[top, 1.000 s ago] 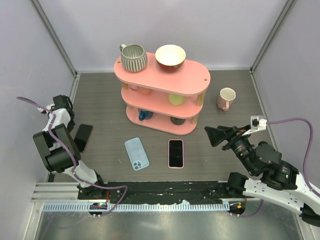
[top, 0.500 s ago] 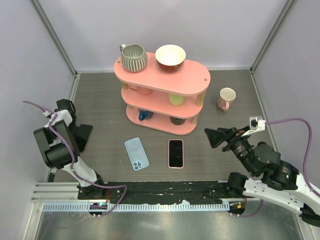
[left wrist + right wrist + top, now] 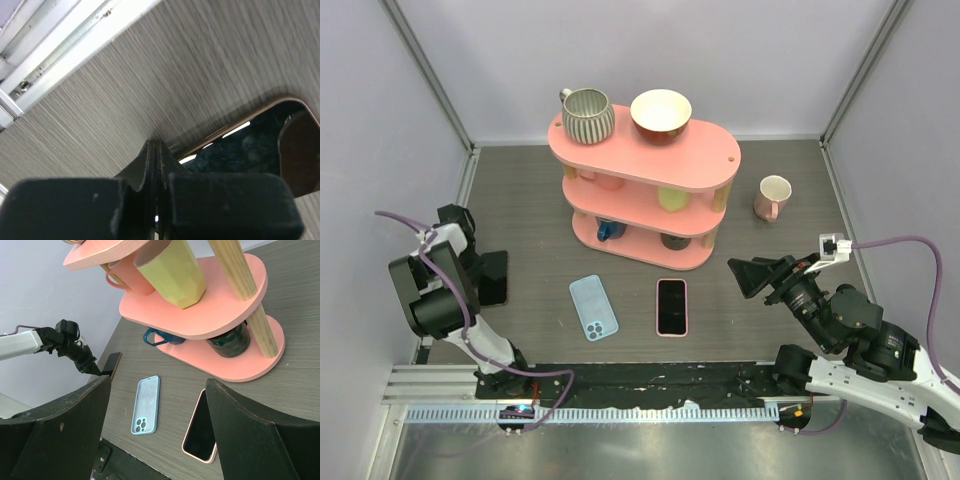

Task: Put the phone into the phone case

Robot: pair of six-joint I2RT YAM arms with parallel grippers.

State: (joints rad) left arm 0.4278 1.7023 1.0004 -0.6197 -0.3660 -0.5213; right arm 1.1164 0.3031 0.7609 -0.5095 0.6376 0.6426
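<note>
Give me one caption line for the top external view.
Left tool, shut, at the edge of the dark phone; right tool is held open high above the table, to the right of the pink-rimmed phone.

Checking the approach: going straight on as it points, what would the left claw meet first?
Likely the dark phone, at its edge; the shut left claw aims right beside it, possibly at the table.

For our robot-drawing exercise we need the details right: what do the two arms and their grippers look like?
The left arm and right arm are both made of chunky black joint housings linked by white segments. A purple cable runs to each wrist: the left cable and the right cable. The left gripper and right gripper have matte black, wedge-shaped fingers.
</note>
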